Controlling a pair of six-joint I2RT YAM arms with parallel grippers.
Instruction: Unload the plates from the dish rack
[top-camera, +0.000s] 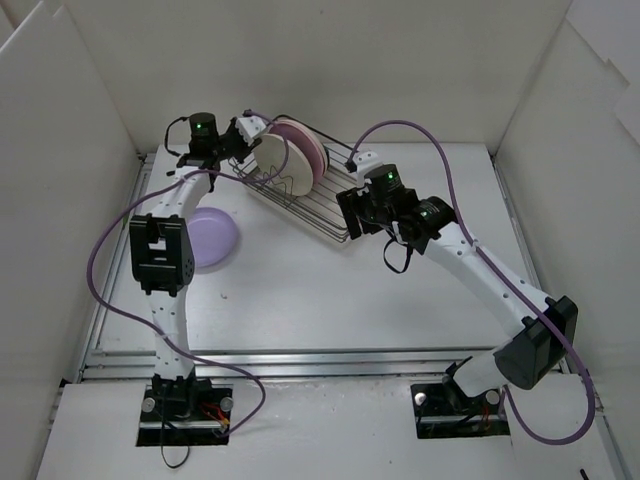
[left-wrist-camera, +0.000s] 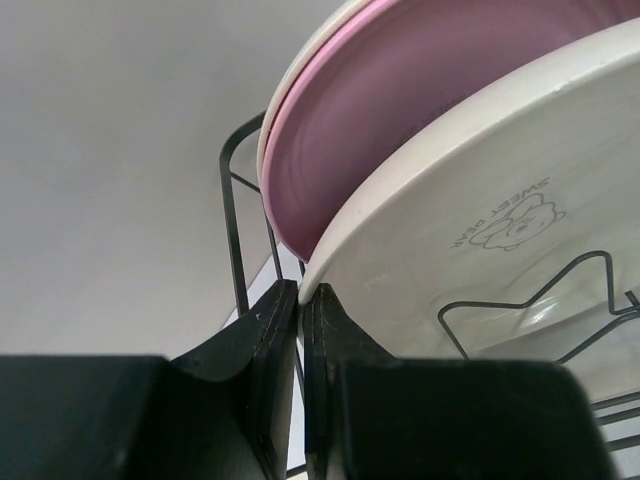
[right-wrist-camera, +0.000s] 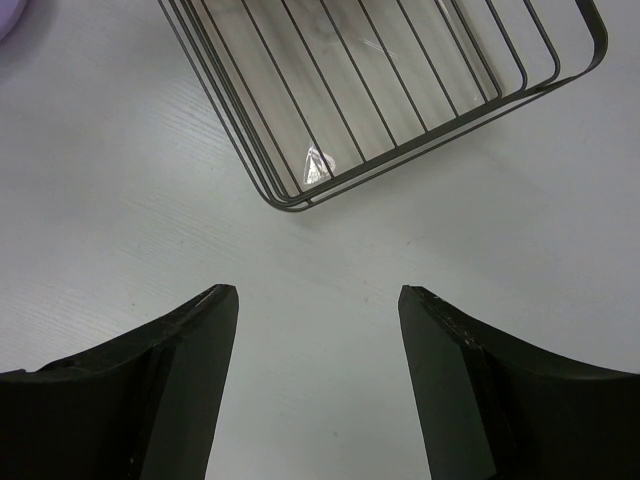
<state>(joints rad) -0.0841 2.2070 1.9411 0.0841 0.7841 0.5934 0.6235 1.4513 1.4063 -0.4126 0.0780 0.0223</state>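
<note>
The dish rack (top-camera: 318, 208) lies at the back of the table, and its wire (left-wrist-camera: 229, 205) shows in the left wrist view. Upright in its far end stand a cream plate (top-camera: 279, 166) and a pink plate (top-camera: 306, 152). My left gripper (left-wrist-camera: 300, 291) is shut on the rim of that cream plate (left-wrist-camera: 480, 200), with the pink plate (left-wrist-camera: 400, 100) just behind and another cream rim (left-wrist-camera: 288, 95) behind that. A lavender plate (top-camera: 212, 238) lies flat on the table by the left arm. My right gripper (right-wrist-camera: 318, 296) hangs open over bare table just short of the rack's near end (right-wrist-camera: 400, 90).
White walls close in the table at the back and on both sides. Purple cables loop from each arm. The table (top-camera: 330, 290) has a raised metal edge along the front. A corner of the lavender plate (right-wrist-camera: 6, 14) shows in the right wrist view.
</note>
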